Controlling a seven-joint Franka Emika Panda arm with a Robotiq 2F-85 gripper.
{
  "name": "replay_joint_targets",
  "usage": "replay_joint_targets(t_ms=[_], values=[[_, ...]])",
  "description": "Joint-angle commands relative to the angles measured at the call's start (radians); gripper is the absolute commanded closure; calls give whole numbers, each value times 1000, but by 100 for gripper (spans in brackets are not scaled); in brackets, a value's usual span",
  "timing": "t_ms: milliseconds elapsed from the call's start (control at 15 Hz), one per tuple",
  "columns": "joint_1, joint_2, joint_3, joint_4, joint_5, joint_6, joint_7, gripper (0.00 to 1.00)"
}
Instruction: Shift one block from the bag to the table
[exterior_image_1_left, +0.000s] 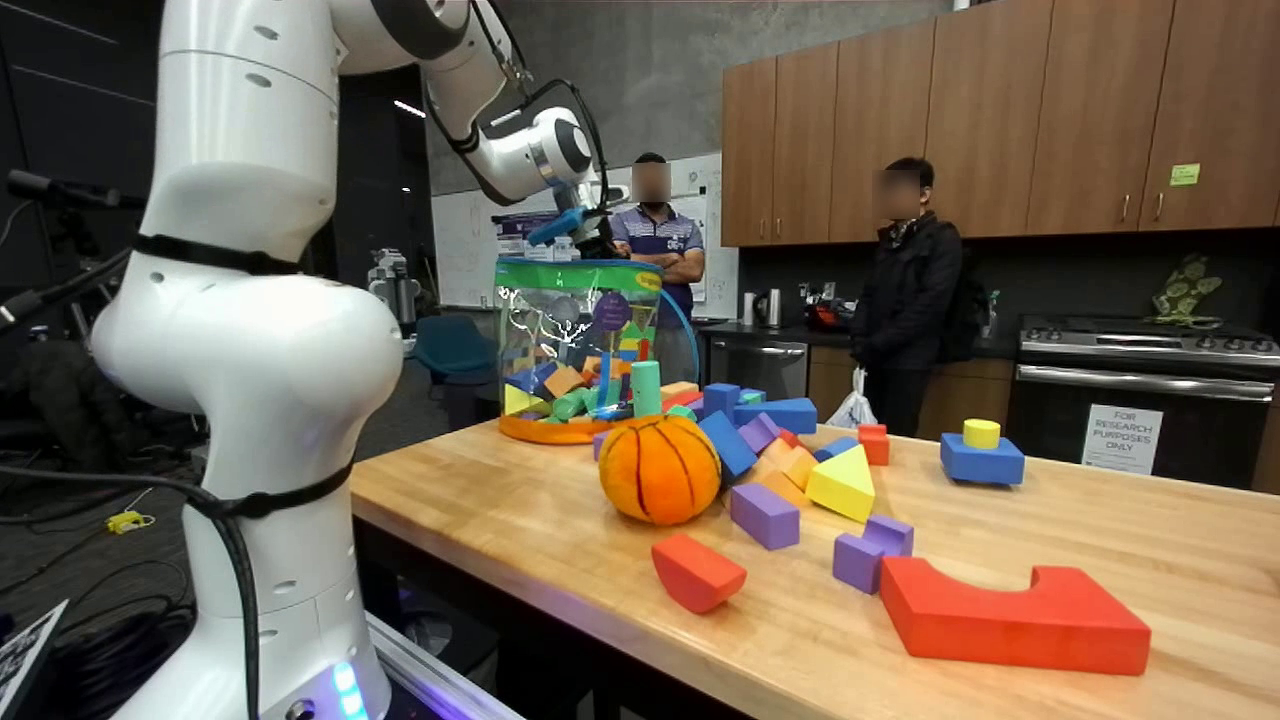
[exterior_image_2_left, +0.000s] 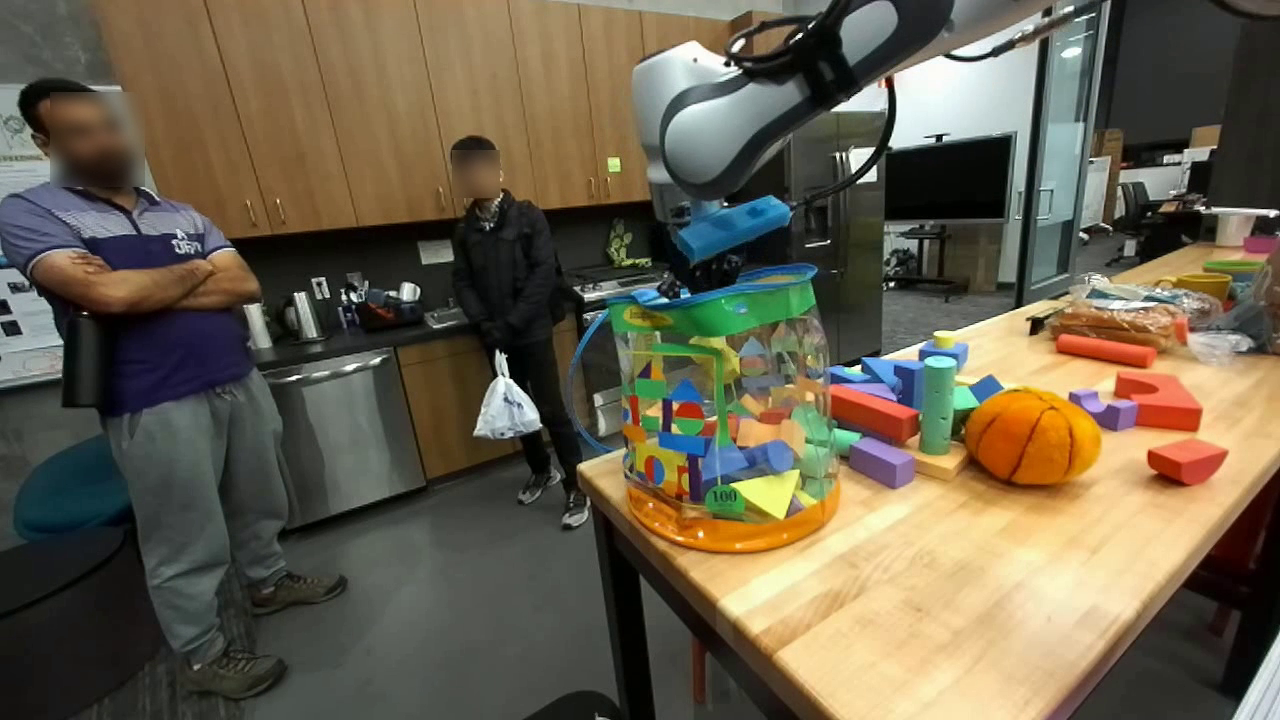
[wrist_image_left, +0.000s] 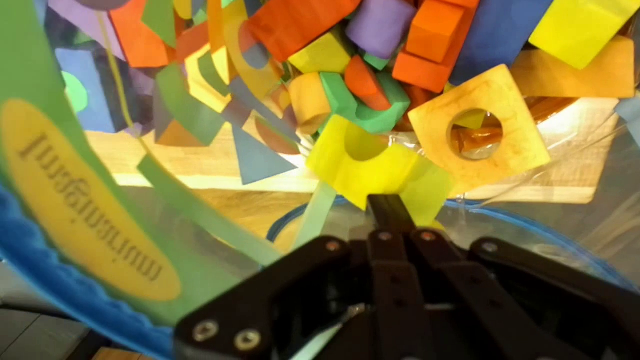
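Note:
The clear bag (exterior_image_1_left: 572, 274) with a green band stands on the wooden table (exterior_image_1_left: 470, 470) and holds many multicoloured blocks; it also shows in an exterior view (exterior_image_2_left: 770, 304) at the table's corner. My gripper (exterior_image_2_left: 705, 285) points down into the bag's open top in both exterior views. In the wrist view my gripper (wrist_image_left: 392, 210) appears shut and empty, above a yellow block (wrist_image_left: 370, 170) with a rounded notch in the pile. One fingertip shows over the block; the other is shut against the first. A tan square block with a hole (wrist_image_left: 480, 135) lies in the pile beyond.
Outside the bag, several loose blocks, a yellow wedge (exterior_image_1_left: 845, 482) and an orange ball (exterior_image_1_left: 660, 470) lie on the table. A large red arch (exterior_image_1_left: 1010, 615) lies near its front. A green cylinder (exterior_image_2_left: 937, 405) stands beside the bag. Two people (exterior_image_2_left: 150, 240) stand behind.

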Motion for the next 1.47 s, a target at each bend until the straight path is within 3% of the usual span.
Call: replay_joint_targets(t_ms=[0, 600, 1400], values=[[-17, -97, 8, -88, -51, 37, 53, 100], [-45, -165, 25, -153, -90, 85, 108, 100], [-103, -300, 61, -186, -339, 217, 325, 100]])
